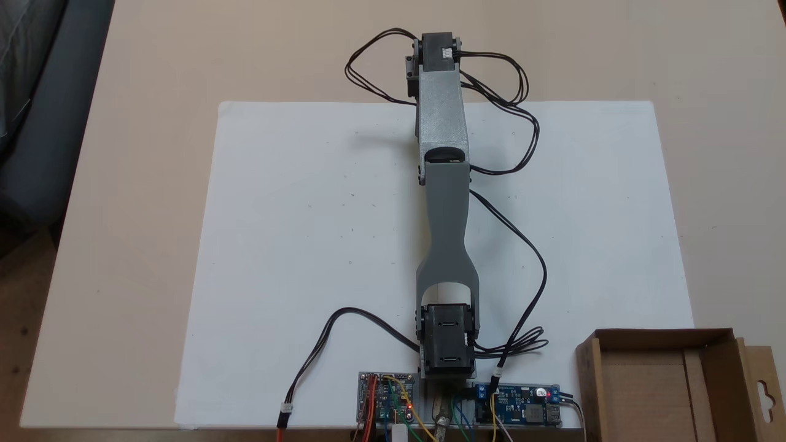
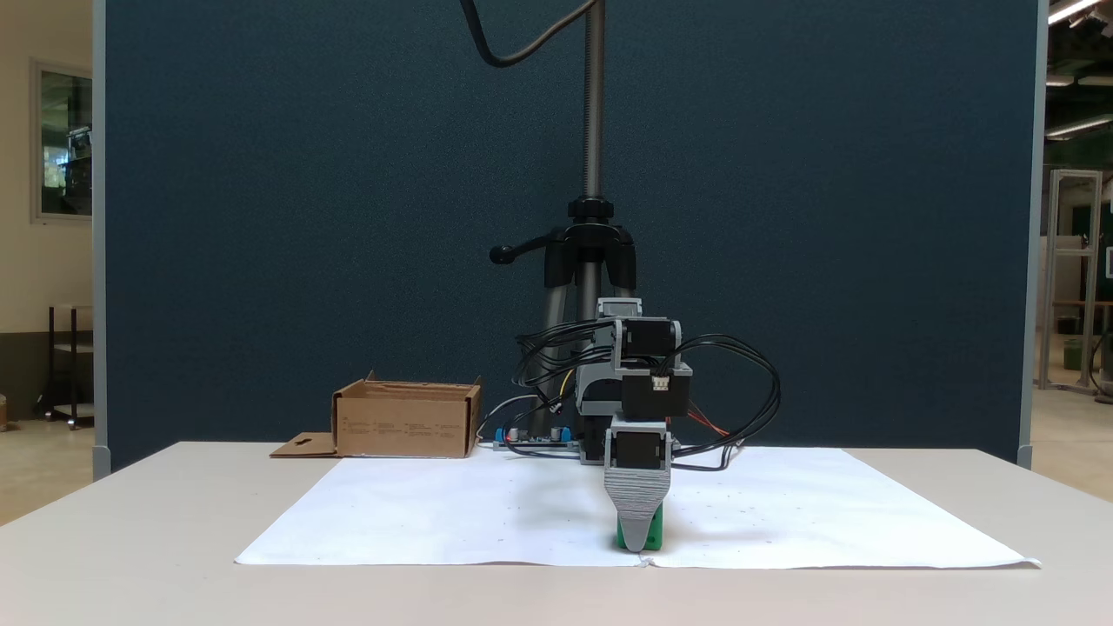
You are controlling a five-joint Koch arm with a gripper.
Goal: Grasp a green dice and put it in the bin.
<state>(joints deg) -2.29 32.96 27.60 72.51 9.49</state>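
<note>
The dice (image 2: 656, 527) sits on the white sheet (image 2: 487, 513) near its front edge in a fixed view, directly behind the lowered gripper (image 2: 637, 539). The grey jaw covers most of the dice, and green shows on both sides of the jaw. I cannot tell if the jaws are closed on it, because one jaw hides the other. The arm (image 1: 443, 184) stretches across the sheet (image 1: 307, 245). The bin (image 1: 669, 380) stands at the table corner beside the arm's base.
</note>
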